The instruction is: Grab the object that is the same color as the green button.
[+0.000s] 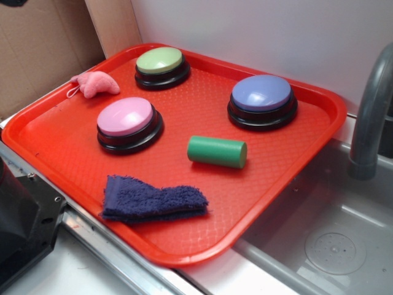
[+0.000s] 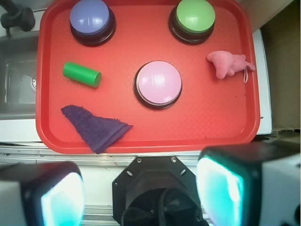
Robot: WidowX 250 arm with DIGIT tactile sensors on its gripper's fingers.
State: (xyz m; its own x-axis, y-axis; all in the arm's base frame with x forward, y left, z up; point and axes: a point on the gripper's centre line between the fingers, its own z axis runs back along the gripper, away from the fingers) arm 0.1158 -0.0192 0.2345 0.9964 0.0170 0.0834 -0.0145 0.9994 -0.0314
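Note:
A small green cylinder (image 1: 217,152) lies on its side on the red tray (image 1: 73,147), between the blue-purple button and the cloth. In the wrist view the cylinder (image 2: 82,75) is at the left of the tray (image 2: 207,113). The green button (image 1: 161,64) with its pale green dome stands at the tray's far corner, and the wrist view shows it (image 2: 193,19) at top right. My gripper (image 2: 141,188) hangs high above the robot base, short of the tray's near edge. It is open, its pads (image 2: 221,186) wide apart with nothing between them. It does not show in the exterior view.
Also on the tray are a pink button (image 1: 128,123), a blue-purple button (image 1: 262,100), a pink soft toy (image 1: 96,83) and a folded dark blue cloth (image 1: 153,200). A sink (image 1: 331,246) with a grey faucet (image 1: 368,117) lies right of the tray. The black robot base (image 1: 21,227) is at lower left.

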